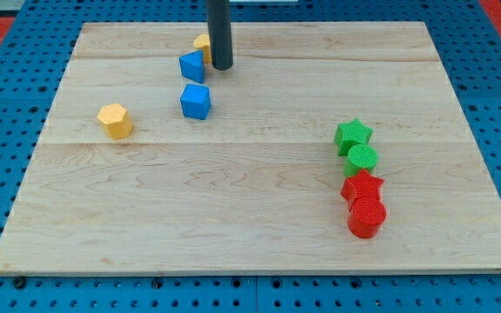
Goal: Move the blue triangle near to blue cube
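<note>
The blue triangle point(192, 66) lies near the view's top, left of centre. The blue cube point(195, 101) sits just below it, a small gap apart. My tip point(222, 66) stands right beside the blue triangle, on its right side, close to touching it. A yellow block point(202, 44) is partly hidden behind the rod, just above the triangle.
A yellow hexagonal block point(115, 120) lies at the left. On the right, a green star point(353, 136), a green cylinder point(363, 159), a red star point(362, 186) and a red cylinder point(367, 216) form a column. The wooden board point(250, 235) rests on a blue pegboard.
</note>
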Available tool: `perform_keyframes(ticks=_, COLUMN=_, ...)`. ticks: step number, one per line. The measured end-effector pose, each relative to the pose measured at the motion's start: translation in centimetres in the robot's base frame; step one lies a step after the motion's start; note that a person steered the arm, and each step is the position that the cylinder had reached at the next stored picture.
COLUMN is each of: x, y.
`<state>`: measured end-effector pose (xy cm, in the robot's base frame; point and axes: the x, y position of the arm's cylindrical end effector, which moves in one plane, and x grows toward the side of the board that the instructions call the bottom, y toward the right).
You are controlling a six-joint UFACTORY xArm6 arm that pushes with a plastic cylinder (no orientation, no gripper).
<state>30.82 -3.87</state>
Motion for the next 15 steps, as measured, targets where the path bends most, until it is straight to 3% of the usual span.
perform_keyframes(ticks=1, x=3.5, y=-0.7)
perform_keyframes(ticks=2, x=3.5, y=-4.7)
perform_keyframes(ticks=4, x=-1.4, y=-9.7)
perform_keyframes(ticks=9, x=-2.5, y=0.2)
perform_keyframes(ticks=10, x=-2.2, y=6.5)
perform_keyframes(ticks=11, x=-0.2, y=7.3)
perform_keyframes(ticks=15, x=0.9, y=-2.1)
